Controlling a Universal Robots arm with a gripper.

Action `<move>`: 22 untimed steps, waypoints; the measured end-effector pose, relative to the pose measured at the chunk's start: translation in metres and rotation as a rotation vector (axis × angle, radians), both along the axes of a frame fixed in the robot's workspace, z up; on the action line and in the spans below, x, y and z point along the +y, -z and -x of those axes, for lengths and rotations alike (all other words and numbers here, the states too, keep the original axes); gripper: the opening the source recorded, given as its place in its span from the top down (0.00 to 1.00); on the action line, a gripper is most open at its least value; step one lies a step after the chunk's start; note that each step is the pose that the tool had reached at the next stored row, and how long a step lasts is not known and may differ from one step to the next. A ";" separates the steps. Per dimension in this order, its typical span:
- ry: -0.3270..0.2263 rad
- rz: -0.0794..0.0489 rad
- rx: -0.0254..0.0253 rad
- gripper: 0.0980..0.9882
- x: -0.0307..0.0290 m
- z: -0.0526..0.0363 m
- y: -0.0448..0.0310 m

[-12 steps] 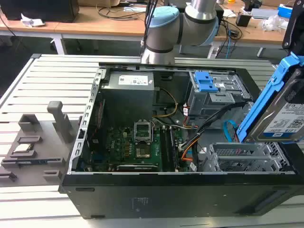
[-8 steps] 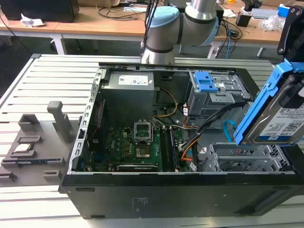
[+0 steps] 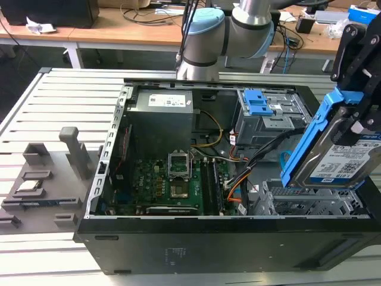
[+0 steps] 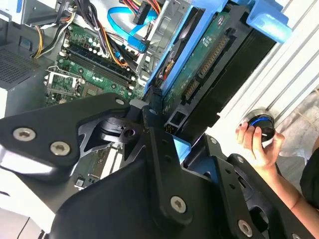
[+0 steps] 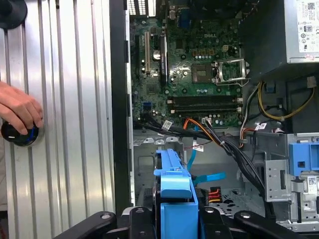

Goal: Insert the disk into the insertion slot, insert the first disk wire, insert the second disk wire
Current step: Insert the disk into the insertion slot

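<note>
Disk [image 3: 340, 159], silver w/ white label, blue bracket, tilted above insertion slot [image 3: 309, 206], clamped in hand [image 3: 358, 118]

The disk [image 3: 340, 162] ran off the exterior view's right edge and hid part of the insertion slot [image 3: 300, 204].

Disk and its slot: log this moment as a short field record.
Holder: gripper, shut on the disk
Disk pose: tilted, lower edge just above the insertion slot, not seated
Neighbour: taller cage with blue tabs, further into the case
Bystander: a hand on a black knob on the slatted table
</note>
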State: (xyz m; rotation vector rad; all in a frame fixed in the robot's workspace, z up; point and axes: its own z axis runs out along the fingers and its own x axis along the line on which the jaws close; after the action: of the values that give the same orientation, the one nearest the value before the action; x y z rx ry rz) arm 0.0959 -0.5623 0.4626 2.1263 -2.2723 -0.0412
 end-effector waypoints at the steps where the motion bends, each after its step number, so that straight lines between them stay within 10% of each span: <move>1: 0.000 0.000 0.0000 0.70 0.0020 0.0017 0.0049; 5: 0.001 -0.001 -0.0001 0.70 0.0097 0.0022 0.0173; 22: 0.001 0.000 0.0000 0.70 0.0099 0.0051 0.0405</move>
State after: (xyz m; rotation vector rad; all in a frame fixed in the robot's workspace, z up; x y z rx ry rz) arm 0.0908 -0.5524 0.4221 2.1259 -2.2732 -0.0417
